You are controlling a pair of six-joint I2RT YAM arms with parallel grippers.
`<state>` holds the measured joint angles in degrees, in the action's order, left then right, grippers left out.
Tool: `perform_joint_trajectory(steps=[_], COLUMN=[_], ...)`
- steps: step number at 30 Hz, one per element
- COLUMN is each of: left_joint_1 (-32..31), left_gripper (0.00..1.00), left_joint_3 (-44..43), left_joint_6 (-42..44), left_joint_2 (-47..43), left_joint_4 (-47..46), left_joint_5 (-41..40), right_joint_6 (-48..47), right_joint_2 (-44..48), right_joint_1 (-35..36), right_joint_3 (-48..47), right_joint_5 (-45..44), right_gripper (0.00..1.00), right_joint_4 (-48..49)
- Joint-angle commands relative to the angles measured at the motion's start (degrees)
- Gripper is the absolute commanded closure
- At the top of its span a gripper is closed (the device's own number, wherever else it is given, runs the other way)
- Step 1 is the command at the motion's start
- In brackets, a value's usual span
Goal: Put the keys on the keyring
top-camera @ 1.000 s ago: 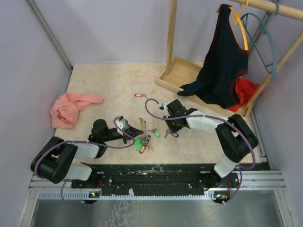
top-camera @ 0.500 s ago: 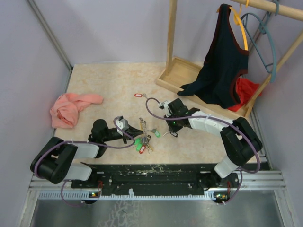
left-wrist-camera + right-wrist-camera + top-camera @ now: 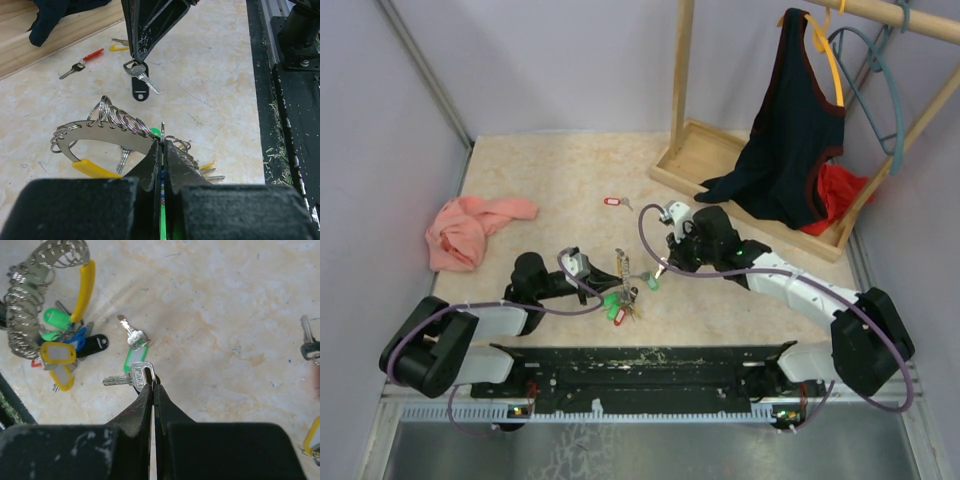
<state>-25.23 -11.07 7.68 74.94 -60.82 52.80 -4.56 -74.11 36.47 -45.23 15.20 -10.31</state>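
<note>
The keyring (image 3: 107, 125) is a large silvery ring with a yellow sleeve and many small rings and tagged keys. It lies at the table's front middle (image 3: 623, 285) and shows top left in the right wrist view (image 3: 30, 290). My left gripper (image 3: 163, 142) is shut on the ring's edge. My right gripper (image 3: 154, 382) is shut on the small ring of a silver key (image 3: 131, 376) with a black tag (image 3: 140, 91). It holds the key above the table, just beyond the keyring (image 3: 663, 265). A green-tagged key (image 3: 134, 357) lies below it.
A red-tagged key (image 3: 613, 201) lies farther back, also in the left wrist view (image 3: 82, 62), with a yellow tag (image 3: 119, 47) near it. There is a pink cloth (image 3: 470, 228) at the left. A wooden rack base (image 3: 705, 160) with a dark garment (image 3: 785, 130) and a teal hanger (image 3: 880, 80) stands at the back right.
My right gripper has lifted the black-tagged key off the table and moved it left and back toward the keyring. The left gripper and keyring have stayed put.
</note>
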Motion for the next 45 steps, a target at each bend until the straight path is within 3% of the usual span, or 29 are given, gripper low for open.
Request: perform_joint_trajectory(steps=[1, 2, 4, 13, 16, 18, 20, 22, 27, 38, 45], left_joint_1=[0.41, 0.40, 0.45, 0.47, 0.46, 0.50, 0.50, 0.46, 0.46, 0.50, 0.45], left_gripper=[1.00, 1.00, 1.00, 1.00, 1.00, 1.00, 1.00, 1.00, 1.00, 1.00, 1.00], left_joint_3=[-1.30, -1.32, -1.24, -1.34, -1.67, -1.55, -1.42, -1.45, -1.41, -1.45, -1.58], left_joint_6=[0.62, 0.53, 0.56, 1.01, 0.60, 0.55, 0.71, 0.85, 1.30, 1.36, 1.56], left_joint_2=[-0.54, -0.50, -0.70, -1.06, -0.49, -0.62, -1.08, -1.45, -2.25, -2.18, -1.96], left_joint_4=[-0.89, -0.89, -0.61, 0.87, 0.51, 0.62, 1.02, 1.38, 2.57, 2.93, 3.23], left_joint_5=[2.13, 2.01, 1.61, 1.39, 2.33, 2.27, 1.87, 1.53, 1.27, 1.11, 0.99], right_joint_6=[-3.50, -2.14, 2.07, 2.54, -0.08, 4.03, 2.75, 5.43, 6.44, 8.36, 9.19], right_joint_2=[-5.49, -7.36, -10.27, -3.36, -1.90, -4.18, -9.82, -12.96, -15.52, -23.51, -23.63], right_joint_1=[-0.62, -0.69, -0.61, -0.61, -0.56, 1.15, 1.06, 1.82, 2.07, 2.12, 2.29], right_joint_3=[-7.27, -8.75, -10.69, -4.23, -1.90, -4.61, -11.32, -13.08, -13.72, -16.76, -17.51], right_joint_5=[-2.51, -1.13, -8.08, -4.31, 1.25, -14.39, -13.41, -20.74, -12.99, -17.84, -18.14], right_gripper=[1.00, 1.00, 1.00, 1.00, 1.00, 1.00, 1.00, 1.00, 1.00, 1.00, 0.99], right_joint_4=[-7.61, -9.69, -12.43, -4.10, -1.03, -4.38, -14.81, -18.18, -19.40, -17.69, -18.57])
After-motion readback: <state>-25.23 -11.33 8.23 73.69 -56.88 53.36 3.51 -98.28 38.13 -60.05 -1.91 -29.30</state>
